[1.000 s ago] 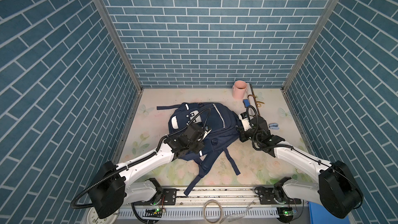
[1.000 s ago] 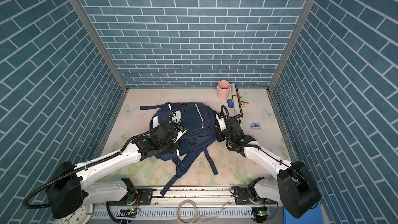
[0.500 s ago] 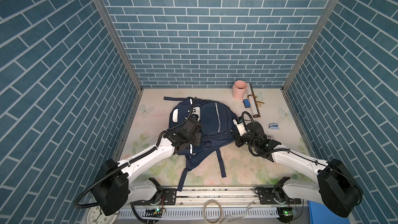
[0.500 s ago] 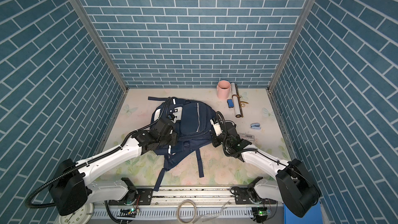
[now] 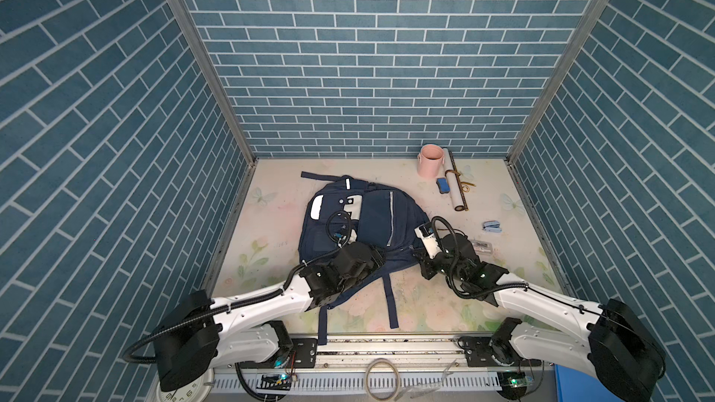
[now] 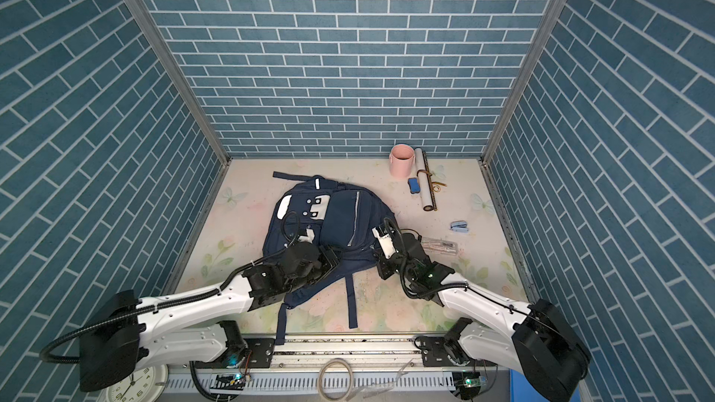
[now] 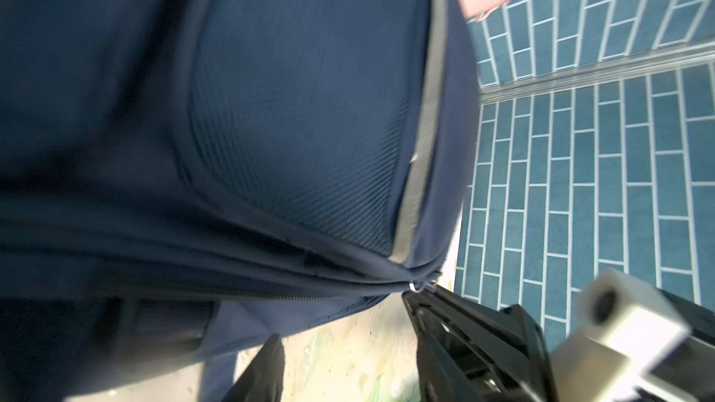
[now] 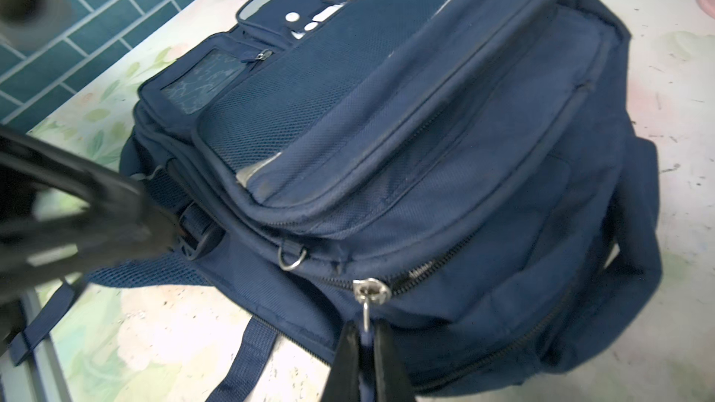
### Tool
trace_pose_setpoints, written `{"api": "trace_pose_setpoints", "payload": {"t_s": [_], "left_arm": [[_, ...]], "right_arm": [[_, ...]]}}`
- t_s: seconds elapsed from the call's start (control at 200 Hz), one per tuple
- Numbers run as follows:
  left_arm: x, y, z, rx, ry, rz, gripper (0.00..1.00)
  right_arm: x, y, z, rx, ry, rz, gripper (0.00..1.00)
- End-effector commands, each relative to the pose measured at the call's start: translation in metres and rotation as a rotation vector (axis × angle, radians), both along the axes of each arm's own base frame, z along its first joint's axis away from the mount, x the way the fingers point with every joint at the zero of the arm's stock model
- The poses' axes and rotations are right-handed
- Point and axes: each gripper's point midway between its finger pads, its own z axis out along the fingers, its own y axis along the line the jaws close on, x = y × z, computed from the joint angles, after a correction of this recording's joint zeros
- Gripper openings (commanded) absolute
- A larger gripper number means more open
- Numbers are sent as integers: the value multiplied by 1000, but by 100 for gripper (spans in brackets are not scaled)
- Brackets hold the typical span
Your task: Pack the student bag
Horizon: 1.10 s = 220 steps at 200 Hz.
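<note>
Mid-desk, the student bag [image 5: 371, 218] pinched by its zipper

It lies flat, front up. Right end effector [image 8: 365, 342] clamps the zipper pull [image 8: 365, 313]; left end effector [image 5: 376, 261], jaws seemingly parted, sits at its near edge. Floral desk [image 5: 425, 303], blue brick walls [image 5: 367, 52].

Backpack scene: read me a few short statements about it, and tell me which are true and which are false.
1. The large navy-blue fabric backpack lies on the floral table. True.
2. The jaws of the right gripper stand open. False: they pinch the backpack's metal zipper pull.
3. The pink cylindrical cup stands upright near the back wall. True.
4. The rolled paper tube lies inside the backpack. False: it lies on the table beside the cup.
</note>
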Motion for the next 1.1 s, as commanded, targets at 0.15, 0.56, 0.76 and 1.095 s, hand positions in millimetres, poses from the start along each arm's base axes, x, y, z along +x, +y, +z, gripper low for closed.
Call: {"api": "trace_pose_setpoints", "payload": {"t_s": [0.15,0.56,0.76,1.095], "left_arm": [[9,-3,-2,-112,2,168,57],[33,24,-36,-76,2,274,39],[31,33,-49,-85,35,246,5],[10,43,-47,-37,50,20,0]], "right_arm": [[-10,8,9,40,3,60,0],[-12,19,-1,13,35,80,0],[-7,22,12,33,22,62,0],[28,-15,30,63,5,-61,0]]}}
